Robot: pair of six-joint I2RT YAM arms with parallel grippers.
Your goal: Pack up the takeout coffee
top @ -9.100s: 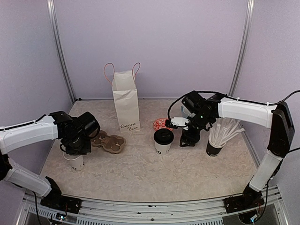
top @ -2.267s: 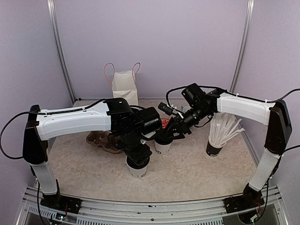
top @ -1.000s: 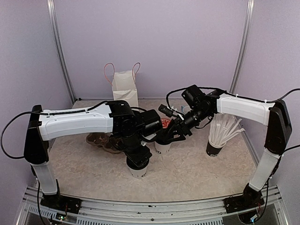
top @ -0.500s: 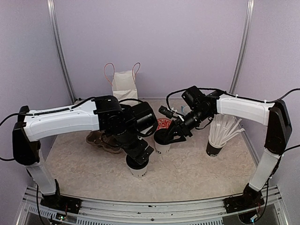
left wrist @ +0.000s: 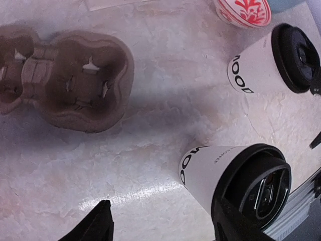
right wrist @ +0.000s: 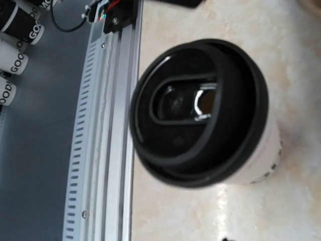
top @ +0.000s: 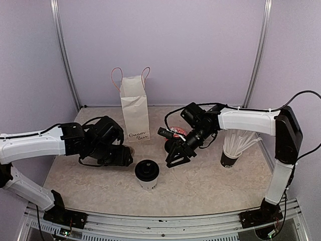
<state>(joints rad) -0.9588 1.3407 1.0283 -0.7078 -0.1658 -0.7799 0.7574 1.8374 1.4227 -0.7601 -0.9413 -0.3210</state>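
Note:
One takeout coffee cup (top: 147, 174), white with a black lid, stands alone near the table's front. My left gripper (top: 123, 155) hangs to its left, open and holding nothing. In the left wrist view its fingertips (left wrist: 100, 223) frame bare table, beside this cup (left wrist: 215, 170). The second cup (left wrist: 256, 63) stands upright farther back. My right gripper (top: 174, 155) hangs over it and hides most of it from the top camera. A black cup lid (right wrist: 200, 110) fills the right wrist view. The right fingers hardly show there, so I cannot tell their grip.
A white paper bag (top: 135, 113) stands at the back. A brown cardboard cup carrier (left wrist: 65, 85) lies by my left gripper. A red patterned bowl (left wrist: 243, 11) lies behind the cups. A dark cup of straws (top: 229, 158) stands right. The front rail (right wrist: 105, 125) runs close.
My left gripper let go of the front cup and drew back to the left, leaving it standing. My right arm shifted slightly left and forward over the second cup.

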